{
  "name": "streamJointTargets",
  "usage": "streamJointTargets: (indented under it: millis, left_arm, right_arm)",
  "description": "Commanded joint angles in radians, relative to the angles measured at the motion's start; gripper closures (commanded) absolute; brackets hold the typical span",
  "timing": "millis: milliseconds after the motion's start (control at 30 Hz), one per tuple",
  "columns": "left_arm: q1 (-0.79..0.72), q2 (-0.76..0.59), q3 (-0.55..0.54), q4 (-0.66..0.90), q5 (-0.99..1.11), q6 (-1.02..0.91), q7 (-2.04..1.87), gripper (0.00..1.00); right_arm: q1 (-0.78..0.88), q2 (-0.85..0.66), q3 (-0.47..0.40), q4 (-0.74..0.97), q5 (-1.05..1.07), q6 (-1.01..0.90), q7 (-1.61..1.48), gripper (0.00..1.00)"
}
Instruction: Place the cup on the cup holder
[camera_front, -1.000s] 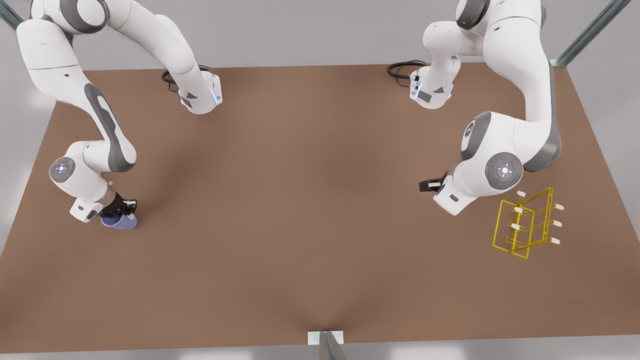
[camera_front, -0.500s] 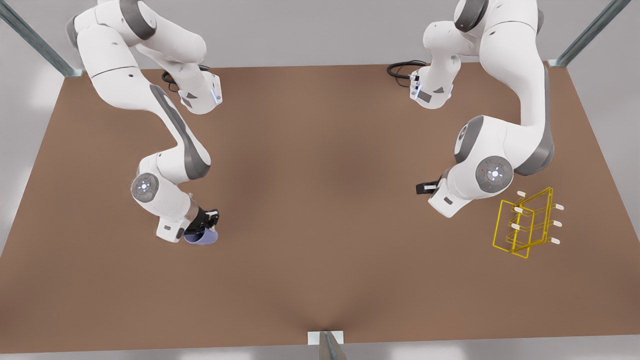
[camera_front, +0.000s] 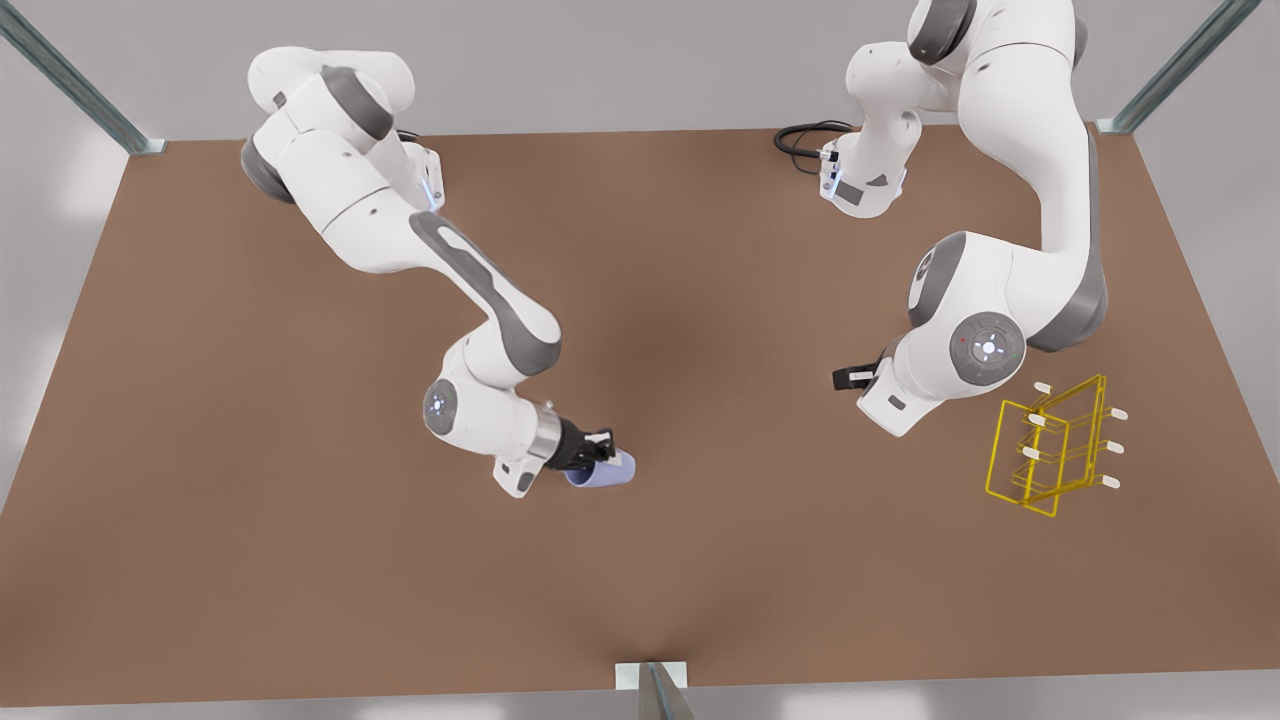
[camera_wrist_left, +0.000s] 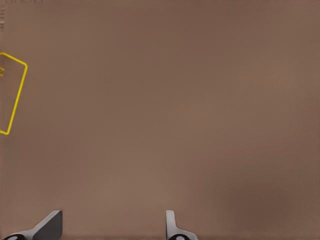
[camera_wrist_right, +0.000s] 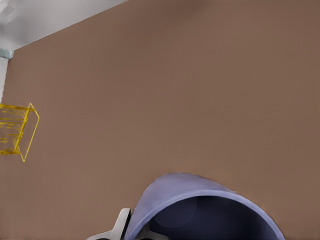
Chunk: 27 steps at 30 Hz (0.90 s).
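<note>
Lavender-blue tapered cup (camera_front: 603, 472) is riding tilted above the brown table (camera_front: 700, 560) — right gripper (camera_front: 598, 450) pinching its rim, lower body cut off in the right wrist view; left gripper (camera_front: 848, 376) is waiting spread apart beside the yellow wire cup holder (camera_front: 1050, 445).

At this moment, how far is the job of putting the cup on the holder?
Done: the right pincer has the cup gripped. In hand: it carries the cup above mid-table. Left: reach the cup holder at the front view's right and set it there. The left pincer, open, waits near the holder.

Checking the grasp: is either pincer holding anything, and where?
The right pincer grips the small lavender-blue tapered cup at its rim; the left pincer holds nothing.
</note>
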Motion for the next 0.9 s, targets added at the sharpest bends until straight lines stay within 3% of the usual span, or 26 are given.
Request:
streamJointTargets:
  millis: [0, 133, 300, 433, 633, 800, 833, 867]
  left_arm:
    - [-0.001, -0.001, -0.002, 0.0, 0.021, 0.001, -0.006, 0.0]
    - [-0.001, -0.001, -0.003, 0.0, 0.026, -0.001, -0.006, 0.0]
    - [-0.001, -0.003, -0.006, 0.0, -0.001, 0.035, -0.044, 0.0]
    - [-0.019, 0.032, -0.006, 0.008, -0.067, 0.134, -0.595, 0.0]
    - [-0.003, 0.051, 0.0, 0.008, -0.173, 0.214, -1.072, 0.0]
    - [-0.032, 0.135, 0.037, 0.023, -0.098, 0.319, -1.681, 0.0]
    - [-0.03, 0.151, 0.037, 0.04, -0.098, 0.326, -1.738, 0.0]
    - [-0.032, 0.154, 0.038, 0.042, -0.098, 0.358, -1.776, 0.0]
  right_arm:
    - [-0.033, 0.06, 0.087, 0.072, 0.024, 0.094, 0.153, 0.79]
    - [-0.036, 0.126, 0.176, 0.124, 0.03, 0.095, 0.131, 0.79]
    - [0.089, 0.267, 0.21, 0.295, 0.03, 0.147, 0.156, 0.79]
    - [0.141, 0.334, 0.208, 0.371, 0.028, 0.192, 0.197, 0.79]
    - [0.189, 0.437, 0.208, 0.446, 0.024, 0.206, 0.185, 0.79]
    - [0.204, 0.494, 0.208, 0.466, 0.021, 0.218, 0.122, 0.79]
    - [0.206, 0.494, 0.208, 0.465, 0.022, 0.218, 0.127, 0.0]
    - [0.204, 0.494, 0.208, 0.465, 0.021, 0.218, 0.131, 0.0]
